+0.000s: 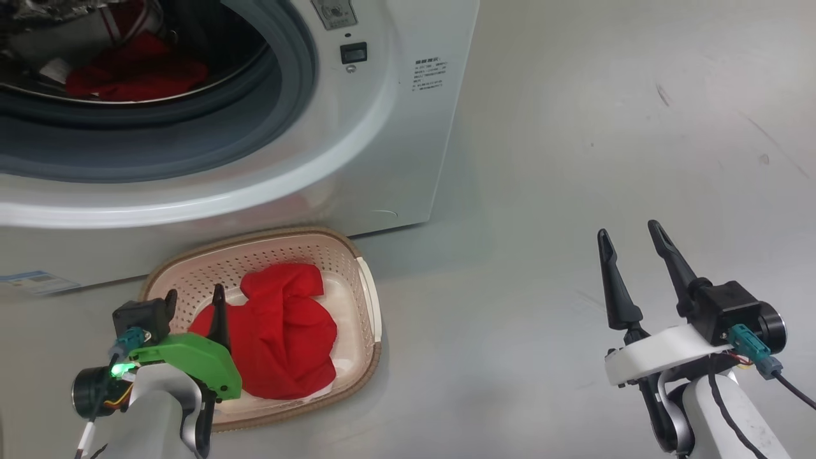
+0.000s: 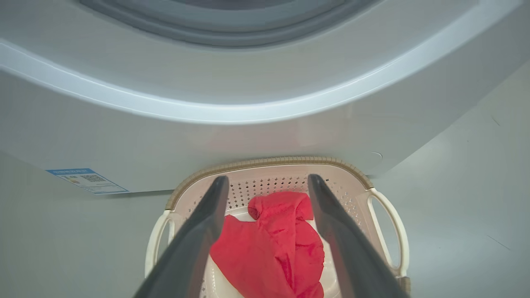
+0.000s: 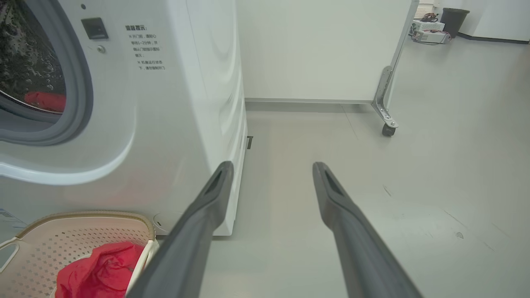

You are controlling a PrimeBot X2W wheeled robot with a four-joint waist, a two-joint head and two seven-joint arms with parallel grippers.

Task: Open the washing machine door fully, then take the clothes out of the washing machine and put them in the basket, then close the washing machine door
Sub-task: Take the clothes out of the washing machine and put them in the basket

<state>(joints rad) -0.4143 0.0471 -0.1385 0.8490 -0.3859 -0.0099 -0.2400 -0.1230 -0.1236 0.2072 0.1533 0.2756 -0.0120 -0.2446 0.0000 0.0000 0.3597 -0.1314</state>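
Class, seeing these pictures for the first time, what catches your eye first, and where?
A bright red fabric garment lies crumpled in the cream perforated plastic basket before the white front-loading washing machine. More red fabric sits inside its steel drum, upper left in the head view. The open left hand hovers over the basket.

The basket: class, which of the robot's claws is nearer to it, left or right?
Left. The left claw hangs open over the basket and the red garment in it; the right claw stands open well off to the basket's right, above the floor.
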